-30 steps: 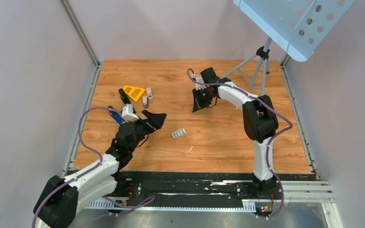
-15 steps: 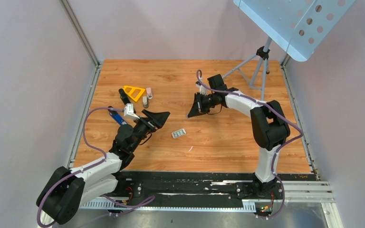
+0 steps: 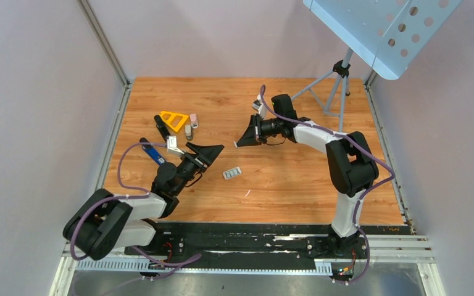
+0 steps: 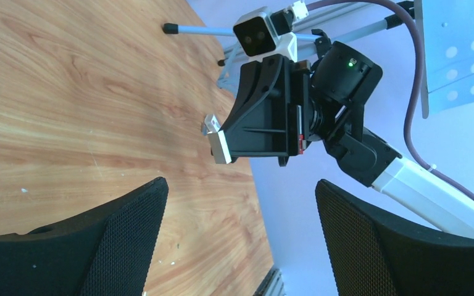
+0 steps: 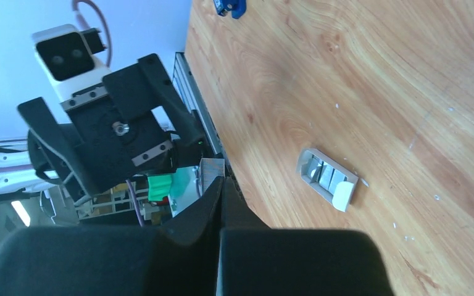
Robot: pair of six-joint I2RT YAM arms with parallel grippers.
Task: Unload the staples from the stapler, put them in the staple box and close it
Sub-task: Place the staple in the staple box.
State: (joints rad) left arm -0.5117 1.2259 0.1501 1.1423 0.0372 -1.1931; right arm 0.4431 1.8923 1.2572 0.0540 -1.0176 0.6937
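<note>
Top external: staple tray [image 3: 232, 173] mid-table, yellow triangle [image 3: 174, 119] left, tripod [image 3: 338, 79] behind.

Overhead view; two opposed wrist views

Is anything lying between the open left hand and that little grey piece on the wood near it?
Nothing visible. Only bare table separates the left hand from the grey piece just right of it. The right hand, shut on a small silver piece, is farther back, off that line.
</note>
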